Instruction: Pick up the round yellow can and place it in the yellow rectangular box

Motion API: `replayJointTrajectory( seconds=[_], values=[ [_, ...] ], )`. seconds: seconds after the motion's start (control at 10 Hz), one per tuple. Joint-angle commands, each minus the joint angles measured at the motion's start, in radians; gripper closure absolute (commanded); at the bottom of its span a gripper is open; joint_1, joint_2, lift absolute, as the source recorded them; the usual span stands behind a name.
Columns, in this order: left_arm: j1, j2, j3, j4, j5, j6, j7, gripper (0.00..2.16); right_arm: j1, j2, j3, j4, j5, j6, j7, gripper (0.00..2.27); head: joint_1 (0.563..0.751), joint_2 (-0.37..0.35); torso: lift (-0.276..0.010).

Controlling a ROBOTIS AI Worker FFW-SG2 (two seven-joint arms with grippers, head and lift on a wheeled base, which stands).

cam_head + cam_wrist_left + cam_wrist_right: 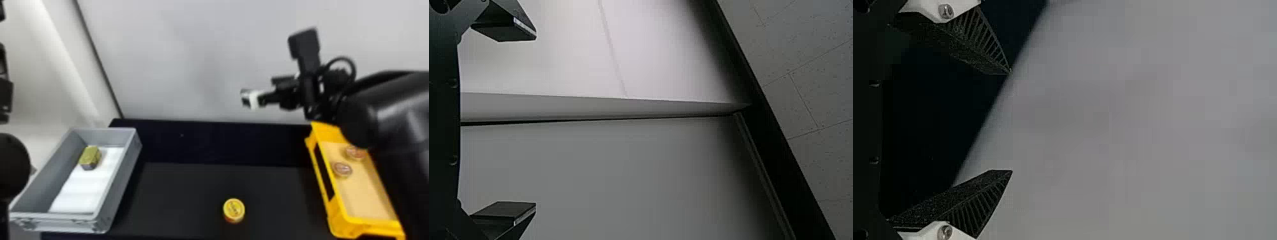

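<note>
"What flanked the black table (178,191)?"

"The gray bin (48,182) at left, the yellow rectangular box (367,228) at right."

"Grippers?"

"Both stood wide – the right gripper (245,97) raised near the box's far end, the left gripper (4,95) held high above the table."

"The round yellow can (234,210)?"

"It stood upright on the table – between bin and box."
</note>
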Motion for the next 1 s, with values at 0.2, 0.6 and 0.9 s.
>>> replayJointTrajectory(
  seconds=[0.2, 0.6, 0.9],
  values=[
    [0.0, -0.006, -0.009, 0.005, 0.004, 0.004, 0.0, 0.08, 0.107, -0.014, 0.054, 0.112, 0.301, 0.007, 0.461, 0.08, 0.694, 0.054, -0.003],
    [-0.002, -0.007, -0.014, 0.009, 0.005, 0.004, 0.0, 0.08, 0.169, -0.019, 0.103, 0.209, 0.361, -0.028, 0.571, 0.04, 0.694, 0.054, -0.003],
    [-0.014, -0.007, -0.023, 0.012, 0.005, 0.004, 0.0, 0.08, 0.158, -0.022, 0.176, 0.331, 0.37, -0.14, 0.623, 0.04, 0.694, 0.054, -0.003]
  ],
)
